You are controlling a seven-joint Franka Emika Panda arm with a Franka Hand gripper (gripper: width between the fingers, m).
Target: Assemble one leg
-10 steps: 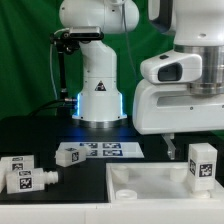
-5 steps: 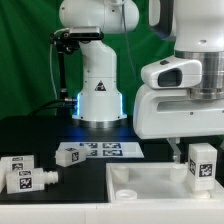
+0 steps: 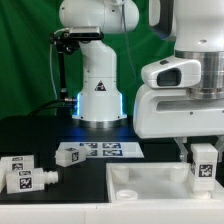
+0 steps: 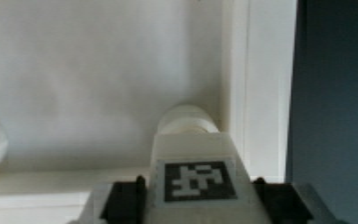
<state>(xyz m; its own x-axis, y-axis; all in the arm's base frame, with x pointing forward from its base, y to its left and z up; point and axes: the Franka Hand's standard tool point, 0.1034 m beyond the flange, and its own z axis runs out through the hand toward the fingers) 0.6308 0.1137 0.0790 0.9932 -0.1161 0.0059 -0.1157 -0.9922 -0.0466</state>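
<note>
Gripper (image 3: 204,157): closed on the leg (image 3: 204,168), which it holds upright over the white slab (image 3: 150,187), near the slab's end on the exterior view's right. In the wrist view the gripper (image 4: 197,203) has one finger (image 4: 130,202) pressed to each side of the leg (image 4: 195,160). The tagged face is turned to the camera and the rounded tip points at the slab (image 4: 87,80).

Whether the tip touches the slab cannot be told: the leg's lower end merges with the white surface in both views. In the exterior view only one finger (image 3: 185,151) is plain; the other is lost at the frame edge. The slab's right end is cut off by the frame.

Off the slab, to the exterior view's left of it, lie two tagged posts (image 3: 27,181). A third post (image 3: 72,155) lies behind the slab beside the marker board (image 3: 108,150). The robot base (image 3: 98,95) stands farther behind the slab.
</note>
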